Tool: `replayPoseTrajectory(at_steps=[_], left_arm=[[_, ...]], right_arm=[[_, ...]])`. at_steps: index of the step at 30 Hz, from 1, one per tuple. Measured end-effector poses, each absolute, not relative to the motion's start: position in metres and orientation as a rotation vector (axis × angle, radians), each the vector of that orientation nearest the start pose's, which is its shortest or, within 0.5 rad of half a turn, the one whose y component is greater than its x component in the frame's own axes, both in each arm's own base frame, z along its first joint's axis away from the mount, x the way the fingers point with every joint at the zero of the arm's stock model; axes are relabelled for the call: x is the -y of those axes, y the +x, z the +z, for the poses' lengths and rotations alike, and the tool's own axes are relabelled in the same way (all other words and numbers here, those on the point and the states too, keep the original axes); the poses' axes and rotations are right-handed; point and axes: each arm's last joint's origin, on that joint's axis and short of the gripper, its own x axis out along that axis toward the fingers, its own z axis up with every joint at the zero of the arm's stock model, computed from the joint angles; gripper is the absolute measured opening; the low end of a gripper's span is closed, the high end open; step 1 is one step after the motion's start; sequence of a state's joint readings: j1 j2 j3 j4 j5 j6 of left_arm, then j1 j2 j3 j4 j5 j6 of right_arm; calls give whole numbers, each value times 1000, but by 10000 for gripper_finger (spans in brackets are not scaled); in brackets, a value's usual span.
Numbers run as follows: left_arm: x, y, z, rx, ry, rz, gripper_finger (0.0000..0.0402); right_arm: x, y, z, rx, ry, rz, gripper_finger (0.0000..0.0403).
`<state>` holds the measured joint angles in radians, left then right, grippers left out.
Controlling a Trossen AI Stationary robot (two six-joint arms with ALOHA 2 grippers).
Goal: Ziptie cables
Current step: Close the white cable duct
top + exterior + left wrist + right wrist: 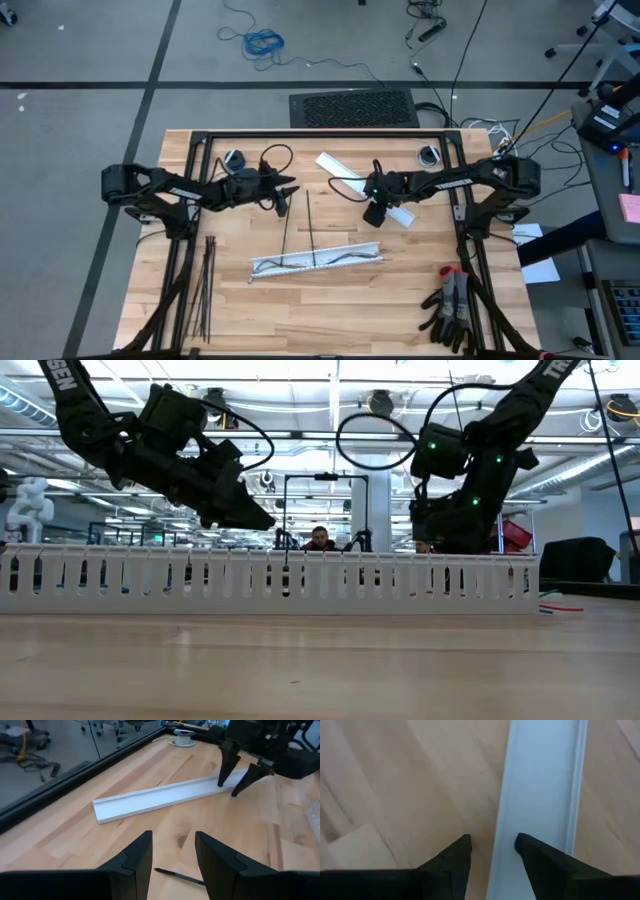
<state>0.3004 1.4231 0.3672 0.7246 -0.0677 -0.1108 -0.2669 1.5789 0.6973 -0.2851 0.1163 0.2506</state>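
Note:
The cables lie along the inside of a white slotted channel near the table's middle; their coloured ends stick out past the channel's end. Two loose zipties lie between the grippers and the channel, and a bunch of zipties lies at the left. My left gripper is open and hovers over one ziptie's tip. My right gripper is open, pointing down over a flat white strip. My right gripper points down with its open fingers standing on either side of the flat white strip's long edge. I cannot tell whether the fingertips touch the strip. The strip lies flat on the table.
A pair of dark gloves lies at the table's near right corner. Two small spools sit by the far edge. The slotted channel fills most of the low view's width. A person sits in the room beyond.

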Motion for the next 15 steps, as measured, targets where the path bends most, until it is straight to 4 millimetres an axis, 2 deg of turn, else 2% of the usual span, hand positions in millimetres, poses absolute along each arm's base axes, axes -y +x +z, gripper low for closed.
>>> replayPoseTrajectory(at_steps=[4,6,9,10,15], left_arm=[[-75,234,150,-320,-96,401,145],[-76,233,150,-326,-60,415,145],[-77,233,150,-336,-11,457,145],[-78,232,150,-340,3,473,145],[-79,232,150,-345,29,530,145]], right_arm=[[79,253,119,-1147,324,-503,130],[80,254,117,-1143,324,-509,96],[80,254,116,-1148,316,-504,24],[79,254,116,-1150,305,-500,13],[75,256,123,-1149,240,-498,3]])
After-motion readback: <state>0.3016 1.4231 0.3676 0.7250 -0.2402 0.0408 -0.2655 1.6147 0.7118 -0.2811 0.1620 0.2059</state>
